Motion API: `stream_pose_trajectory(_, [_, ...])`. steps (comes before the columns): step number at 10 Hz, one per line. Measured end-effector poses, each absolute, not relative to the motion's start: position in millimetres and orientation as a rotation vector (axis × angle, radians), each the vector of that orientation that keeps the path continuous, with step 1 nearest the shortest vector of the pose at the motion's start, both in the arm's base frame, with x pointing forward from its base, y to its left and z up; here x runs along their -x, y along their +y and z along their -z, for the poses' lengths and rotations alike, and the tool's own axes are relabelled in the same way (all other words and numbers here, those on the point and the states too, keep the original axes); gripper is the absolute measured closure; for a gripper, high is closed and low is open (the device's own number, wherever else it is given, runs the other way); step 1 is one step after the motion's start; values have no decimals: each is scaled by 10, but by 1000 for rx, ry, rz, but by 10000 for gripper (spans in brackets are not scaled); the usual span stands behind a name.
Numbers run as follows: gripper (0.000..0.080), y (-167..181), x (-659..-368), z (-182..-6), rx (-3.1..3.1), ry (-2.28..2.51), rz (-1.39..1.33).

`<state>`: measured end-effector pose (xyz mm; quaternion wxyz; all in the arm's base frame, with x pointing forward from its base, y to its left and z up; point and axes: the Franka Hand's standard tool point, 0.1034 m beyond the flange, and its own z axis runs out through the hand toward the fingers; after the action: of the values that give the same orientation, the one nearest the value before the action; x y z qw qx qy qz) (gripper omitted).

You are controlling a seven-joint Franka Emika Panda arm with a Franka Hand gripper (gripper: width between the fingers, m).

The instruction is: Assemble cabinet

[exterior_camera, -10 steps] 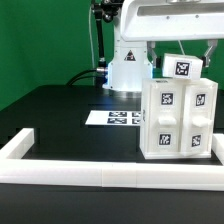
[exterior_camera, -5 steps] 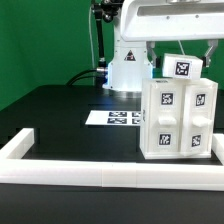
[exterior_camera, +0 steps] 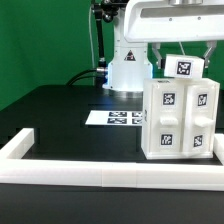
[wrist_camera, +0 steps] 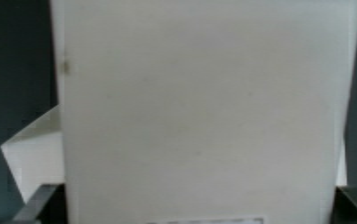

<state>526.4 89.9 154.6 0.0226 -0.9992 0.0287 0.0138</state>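
Observation:
The cabinet body (exterior_camera: 180, 120), a white box with several black-and-white tags on its front, stands on the black table at the exterior view's right. A smaller white tagged piece (exterior_camera: 183, 67) sits tilted at its top. My gripper (exterior_camera: 181, 50) comes down from above, with its fingers on either side of that piece. In the wrist view a broad white panel (wrist_camera: 201, 110) fills the frame between my dark fingertips (wrist_camera: 38, 203). The jaws stand closed against its two sides.
The marker board (exterior_camera: 116, 118) lies flat on the table left of the cabinet. A long low white rail (exterior_camera: 90, 176) runs along the front edge and turns back at the left (exterior_camera: 17, 147). The arm's white base (exterior_camera: 125, 68) stands behind.
The tagged top piece and my gripper have shifted very slightly toward the exterior view's right. The cabinet body has moved too.

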Motion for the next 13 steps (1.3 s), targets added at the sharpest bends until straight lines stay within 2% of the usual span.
stream_pose_trajectory(9, [248, 872, -5276, -1544, 3081, 156, -47])
stream_pose_trajectory(13, [248, 925, -5282, -1536, 2897, 933, -96])
